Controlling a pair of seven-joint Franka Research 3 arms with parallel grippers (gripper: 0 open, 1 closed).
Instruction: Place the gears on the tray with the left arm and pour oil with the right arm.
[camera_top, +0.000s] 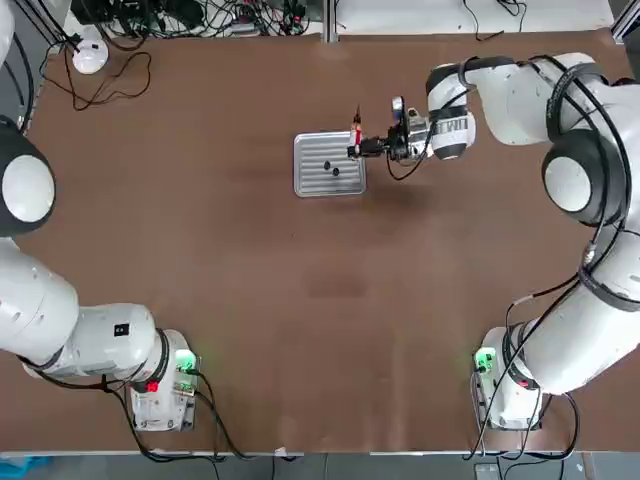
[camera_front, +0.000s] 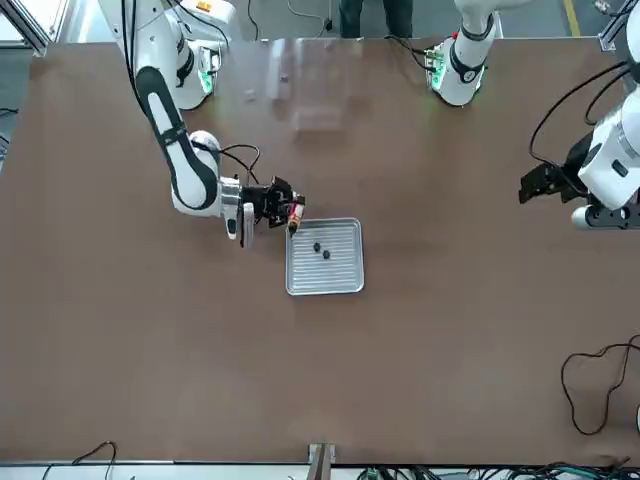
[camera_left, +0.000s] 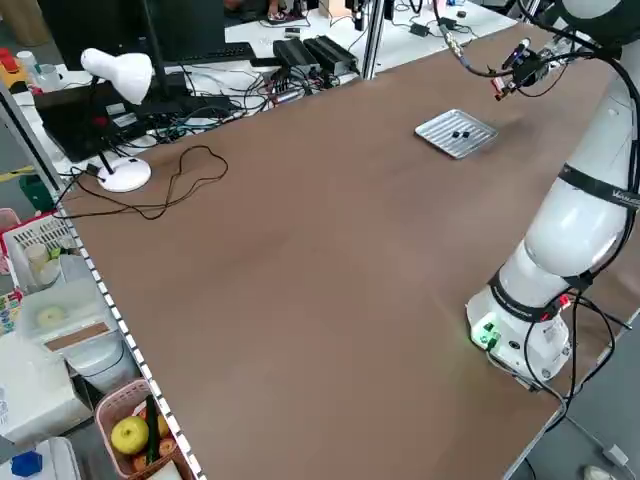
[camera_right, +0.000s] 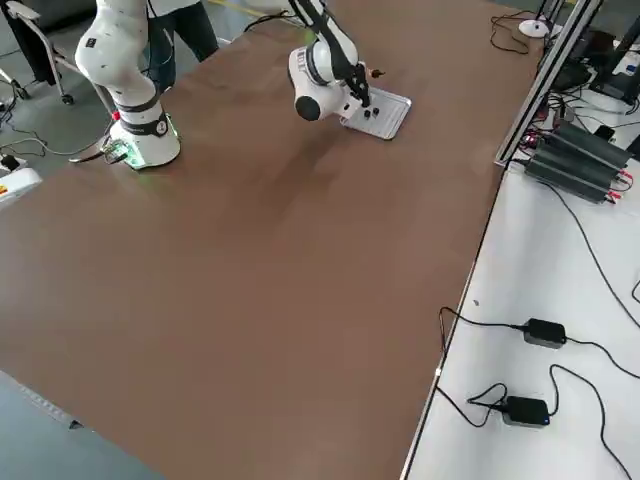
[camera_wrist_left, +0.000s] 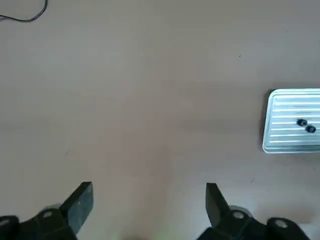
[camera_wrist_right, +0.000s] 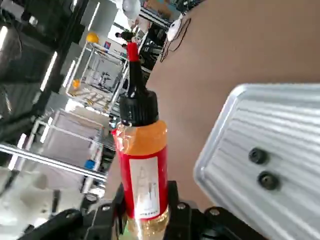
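The right end effector (camera_wrist_right: 145, 212) grips the oil bottle (camera_wrist_right: 144, 170), its label unreadable; the left end effector (camera_wrist_left: 150, 207) gapes wide above the worktop (camera_wrist_left: 150, 115).

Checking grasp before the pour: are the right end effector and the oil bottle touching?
Touching. The right wrist view shows the right end effector closed on the oil bottle's lower part from both sides.
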